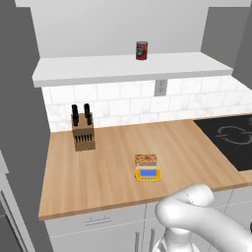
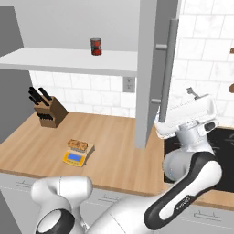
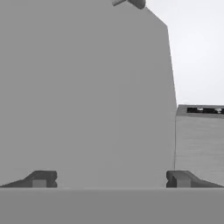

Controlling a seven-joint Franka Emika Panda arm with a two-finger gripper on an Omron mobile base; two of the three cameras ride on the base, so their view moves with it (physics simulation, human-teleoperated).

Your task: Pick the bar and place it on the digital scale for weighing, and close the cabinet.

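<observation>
Gripper (image 3: pixel 111 178) fingers spread wide apart, nothing between, right up against flat light-grey cabinet door (image 2: pixel 147 68), which stands ajar w/ long metal bar handle (image 2: pixel 167 71). Arm elbow bent, hand raised level w/ door's lower edge. Tan speckled bar (image 1: pixel 145 159) sits on yellow-orange digital scale (image 1: pixel 148 173), well left of door, mid wooden counter (image 1: pixel 108 167).
</observation>
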